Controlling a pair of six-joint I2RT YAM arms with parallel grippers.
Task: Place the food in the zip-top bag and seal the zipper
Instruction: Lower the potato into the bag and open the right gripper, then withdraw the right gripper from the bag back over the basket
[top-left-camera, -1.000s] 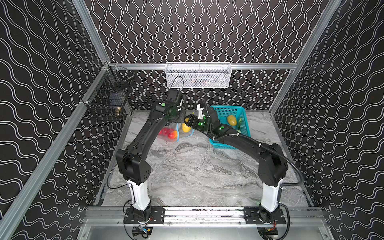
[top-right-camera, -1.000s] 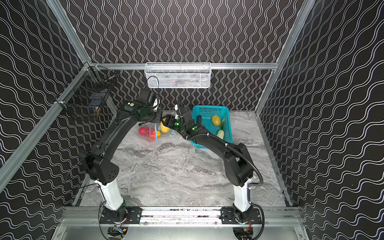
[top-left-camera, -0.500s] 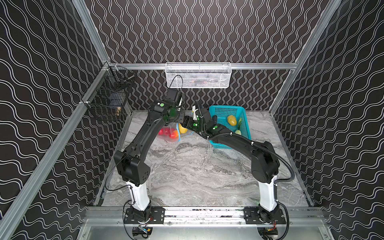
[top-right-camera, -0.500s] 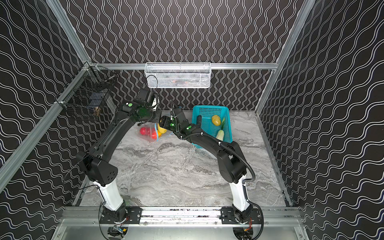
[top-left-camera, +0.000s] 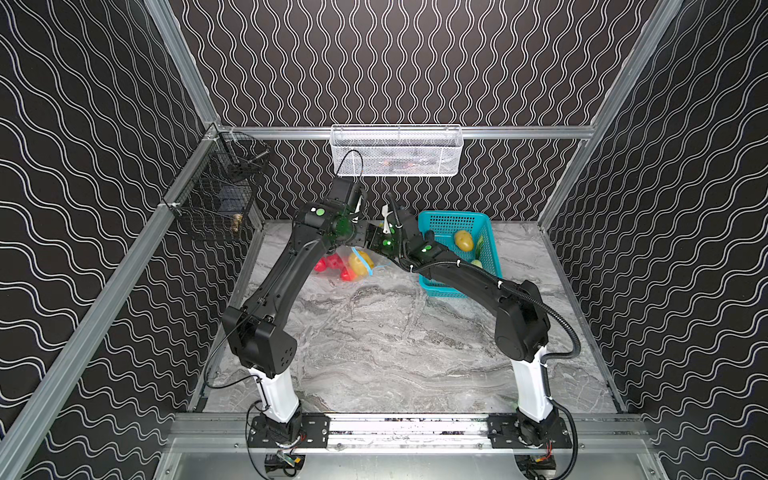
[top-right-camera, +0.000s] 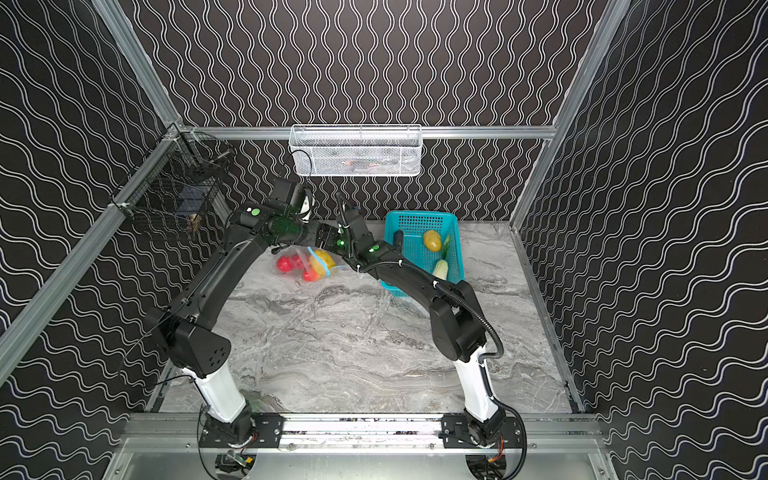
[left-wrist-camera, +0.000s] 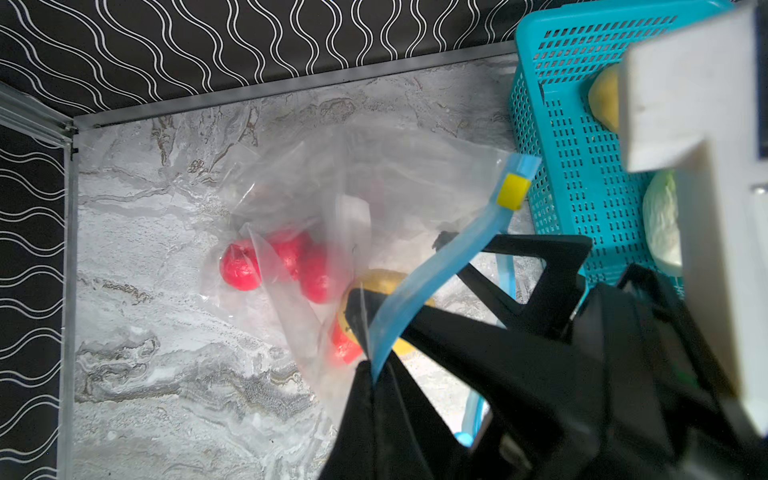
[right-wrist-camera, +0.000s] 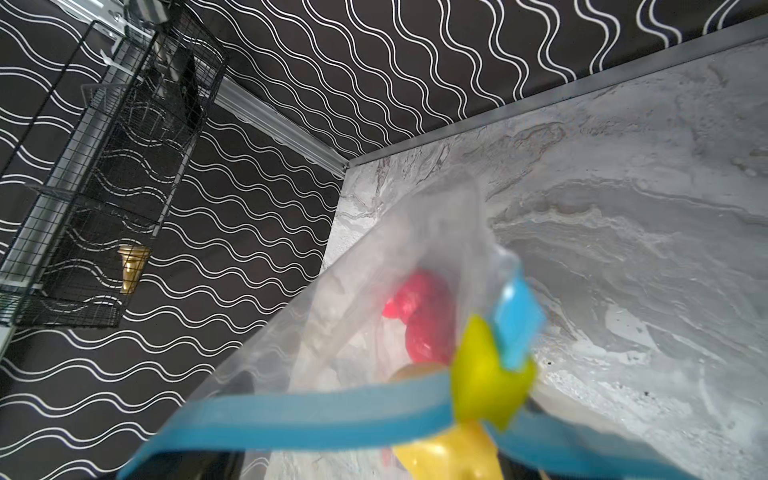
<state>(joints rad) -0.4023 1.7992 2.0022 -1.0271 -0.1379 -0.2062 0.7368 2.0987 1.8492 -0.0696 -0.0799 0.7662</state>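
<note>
Left wrist view: red toy tomatoes (left-wrist-camera: 241, 268) in clear plastic bag (left-wrist-camera: 374, 166); yellow potato (left-wrist-camera: 602, 99) waits upper right; left gripper (left-wrist-camera: 370, 370) pinches blue zipper strip (left-wrist-camera: 419, 291), right gripper (left-wrist-camera: 395, 272) spread.

Walls (top-left-camera: 415, 62): black, covered in thin white wavy lines. Bench (top-left-camera: 374, 345): pale grey marble with darker grey veins. Basket (top-left-camera: 446, 224): teal, perforated all over. Zip-top bag (left-wrist-camera: 374, 166): clear with a whitish patch; its zipper (left-wrist-camera: 436, 270) is light blue and the slider (left-wrist-camera: 512, 192) yellow. Tomatoes (left-wrist-camera: 241, 268) bright red, and beside them a yellow potato (top-left-camera: 358, 262). In the basket, a yellow-brown potato (top-left-camera: 464, 240) and a radish (top-right-camera: 440, 268), white shading to pale green. Left arm (top-left-camera: 286, 270) and right arm (top-left-camera: 465, 278): black with white base columns and green lights. Left tool (left-wrist-camera: 371, 374) and right tool (left-wrist-camera: 397, 274): black. Wire rack (top-left-camera: 395, 151) white; wire cage (top-left-camera: 220, 195) black, with a brass-coloured piece (right-wrist-camera: 133, 266) in it
</note>
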